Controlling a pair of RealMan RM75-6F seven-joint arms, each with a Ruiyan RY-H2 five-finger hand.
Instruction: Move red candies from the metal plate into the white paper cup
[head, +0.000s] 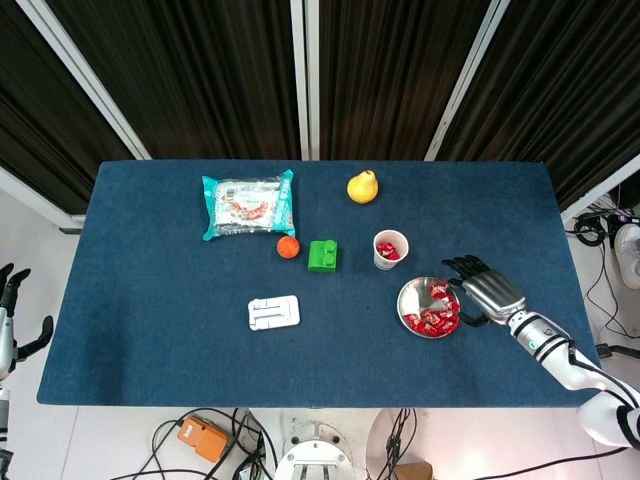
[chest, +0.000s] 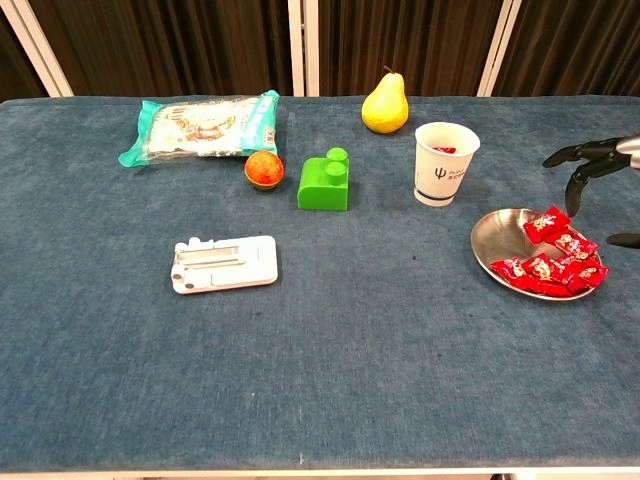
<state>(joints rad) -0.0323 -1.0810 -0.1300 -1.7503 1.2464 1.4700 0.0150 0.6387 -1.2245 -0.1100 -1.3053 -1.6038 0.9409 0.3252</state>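
Note:
A round metal plate (head: 414, 297) (chest: 495, 236) lies right of centre with several red candies (head: 432, 319) (chest: 550, 263) heaped on its right side. The white paper cup (head: 390, 249) (chest: 444, 163) stands upright just behind the plate, and red candy shows inside it. My right hand (head: 482, 292) (chest: 597, 163) hovers at the plate's right edge with fingers spread and curved down, holding nothing. My left hand (head: 14, 312) shows only at the far left edge of the head view, off the table, fingers apart.
A yellow pear (head: 362, 186) stands behind the cup. A green block (head: 322, 256) and a small orange ball (head: 288, 247) sit left of the cup. A snack packet (head: 248, 204) lies at the back left, a white flat holder (head: 273, 312) near the middle.

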